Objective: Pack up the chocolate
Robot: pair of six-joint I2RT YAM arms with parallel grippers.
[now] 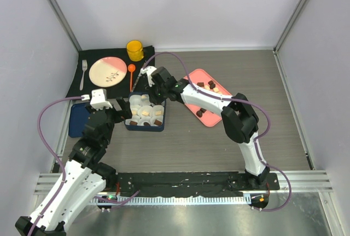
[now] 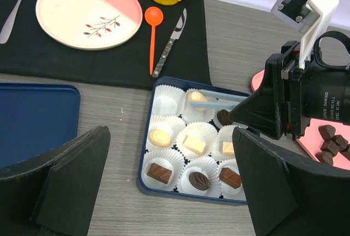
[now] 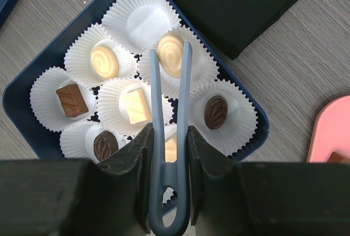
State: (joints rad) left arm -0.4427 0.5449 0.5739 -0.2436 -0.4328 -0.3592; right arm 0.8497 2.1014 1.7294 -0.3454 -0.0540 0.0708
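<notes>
A blue box (image 1: pixel 162 129) holds white paper cups with chocolate pieces, dark brown and cream; one corner cup (image 3: pixel 145 25) is empty. My right gripper (image 3: pixel 169 132) is shut on blue-grey tongs (image 3: pixel 155 82) above the box. The tong tips stand on either side of a round cream chocolate (image 3: pixel 170 55) in its cup. The right gripper (image 1: pixel 147 85) is over the box's far side. More loose chocolates (image 1: pixel 201 111) lie on a pink tray (image 1: pixel 210 99). My left gripper (image 2: pixel 170 154) is open and empty, high beside the box's left side, also seen from above (image 1: pixel 121 111).
A blue lid (image 1: pixel 78 118) lies left of the box. Behind it a black mat (image 1: pixel 76 80) carries a pink-and-cream plate (image 1: pixel 108 70), a fork (image 1: pixel 83 72), an orange spoon (image 1: pixel 131 72), a knife (image 2: pixel 170 43) and a yellow mug (image 1: pixel 134 50). Walls enclose the table.
</notes>
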